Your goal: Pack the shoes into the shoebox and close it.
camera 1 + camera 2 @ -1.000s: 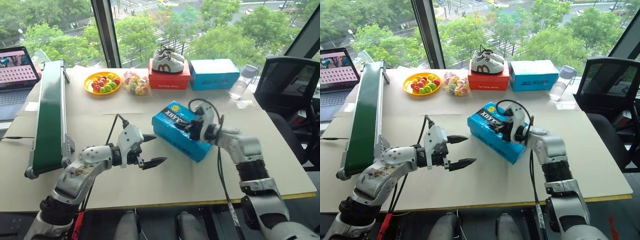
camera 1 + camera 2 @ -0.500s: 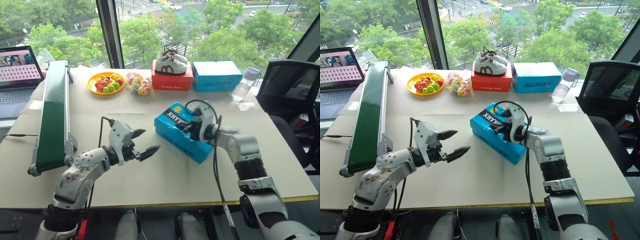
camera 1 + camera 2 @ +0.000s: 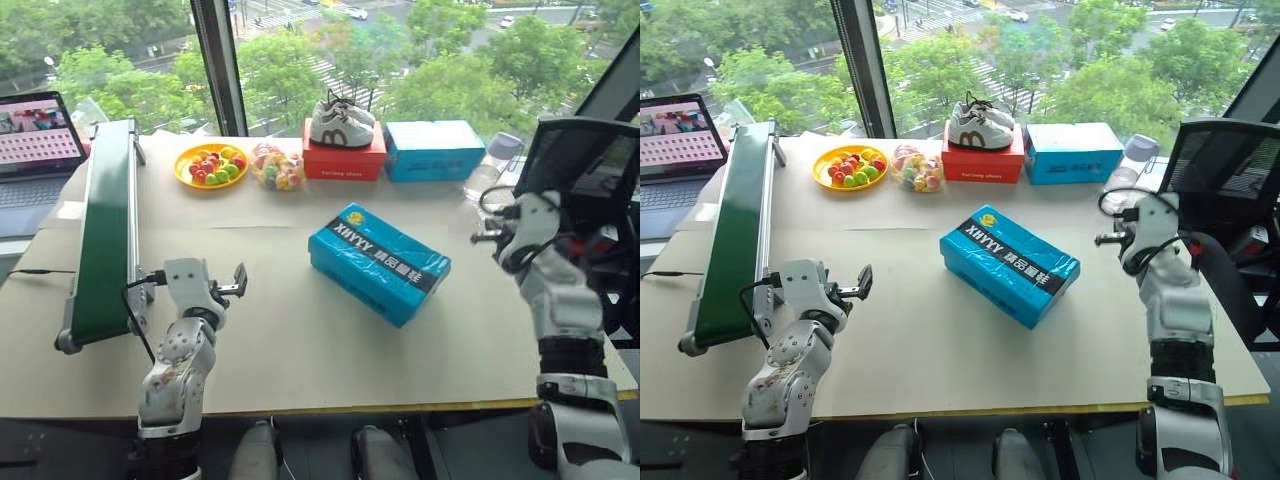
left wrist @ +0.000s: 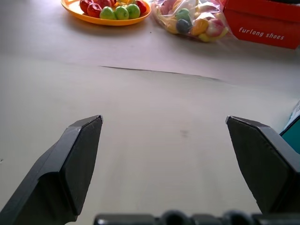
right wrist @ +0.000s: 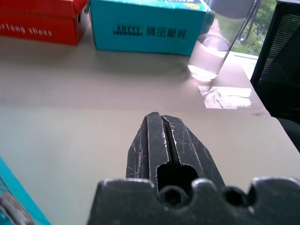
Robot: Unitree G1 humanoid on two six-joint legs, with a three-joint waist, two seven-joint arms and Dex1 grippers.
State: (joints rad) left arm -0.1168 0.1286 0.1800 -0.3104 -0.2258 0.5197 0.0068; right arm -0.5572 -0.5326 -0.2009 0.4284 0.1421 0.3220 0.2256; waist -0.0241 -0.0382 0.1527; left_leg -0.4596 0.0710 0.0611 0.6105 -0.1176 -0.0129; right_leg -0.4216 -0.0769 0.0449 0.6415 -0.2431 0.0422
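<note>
Table (image 3: 300, 340) is carrying the closed shoebox (image 3: 378, 262) mid-surface, light, stiff cardboard best gripped by its side edges, while I am keeping my left gripper (image 4: 173, 140) spread empty, right gripper (image 5: 169, 140) pinched empty.

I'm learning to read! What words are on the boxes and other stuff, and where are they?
"XHYYY", then Chinese characters I can't make out: on the lid of the shoebox in the middle of the table.
"XHYYY", then more Chinese characters: on the front of the other blue box at the back.
"furlong shoes": on the front of the red box.
The laptop screen: too small to read.
</note>
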